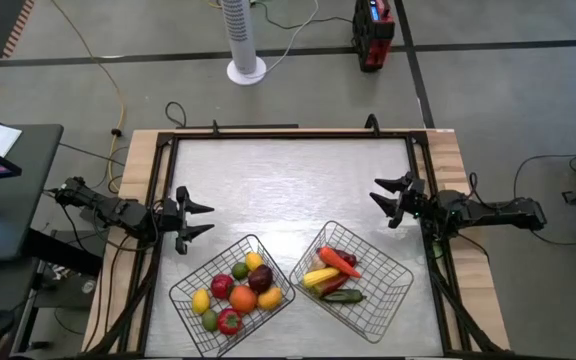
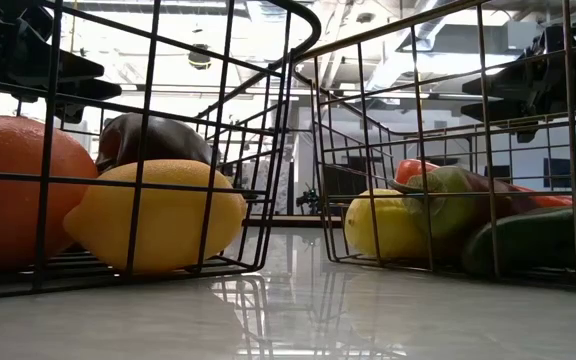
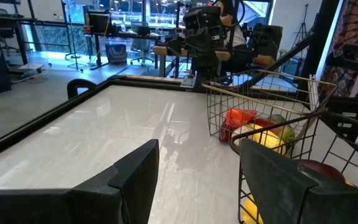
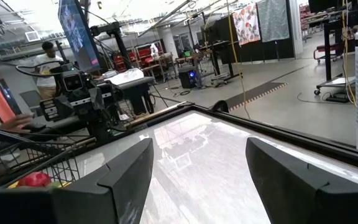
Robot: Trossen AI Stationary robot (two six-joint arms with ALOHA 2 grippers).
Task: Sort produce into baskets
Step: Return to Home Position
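We see the left gripper (image 1: 206, 218) and right gripper (image 1: 380, 202) spread, empty. In the low view the orange (image 2: 13, 205) is cut off, and basket (image 2: 280, 120) wires cross the lemon (image 2: 183, 215).

Black jointed left arm (image 1: 113, 210) and right arm (image 1: 488, 212), left end effector (image 1: 208, 218) and right end effector (image 1: 380, 200) with tapering dark fingers (image 3: 135, 180).

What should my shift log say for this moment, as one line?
left gripper: open, empty, beside left basket | right gripper: open, empty, beside right basket | produce: none loose, all inside
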